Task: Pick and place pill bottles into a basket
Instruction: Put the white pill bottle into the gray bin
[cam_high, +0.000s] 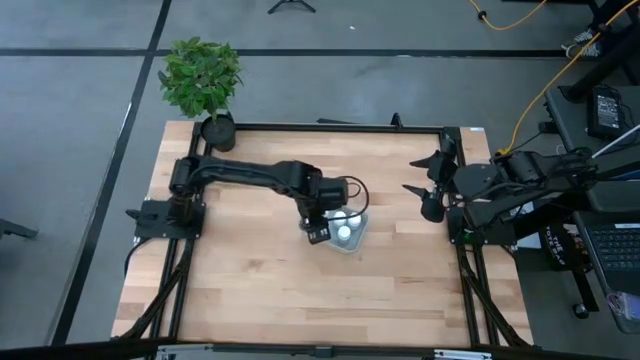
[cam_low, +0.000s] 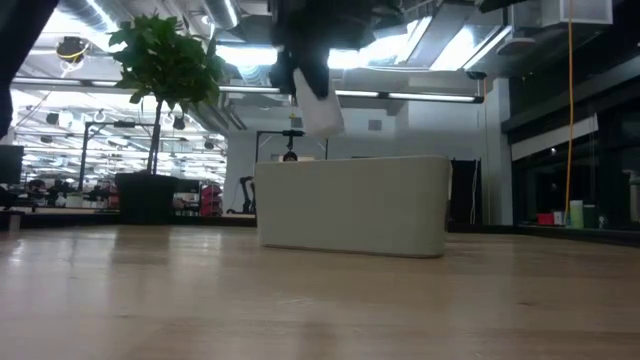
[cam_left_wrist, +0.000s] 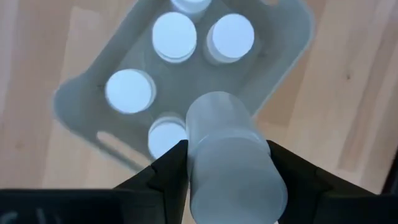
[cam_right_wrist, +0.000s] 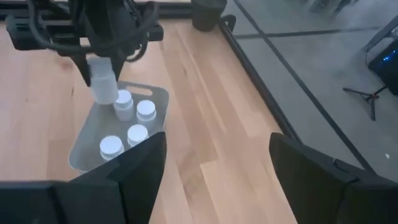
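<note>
Your left gripper (cam_left_wrist: 227, 171) clamps a pill bottle (cam_left_wrist: 231, 162) above the basket (cam_left_wrist: 283, 59); your right gripper (cam_right_wrist: 214, 165) waits open at the table's right edge.

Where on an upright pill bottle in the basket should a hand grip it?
Judging by the scene, across the round body just below the cap, from straight above. The bottles stand cap-up, close together inside the basket, so its wall blocks side approaches. The left hand holds its bottle likewise.

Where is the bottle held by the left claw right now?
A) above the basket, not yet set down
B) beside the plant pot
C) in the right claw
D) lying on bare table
A: the left claw grips a pill bottle over the basket, above the bottles standing inside.
</note>
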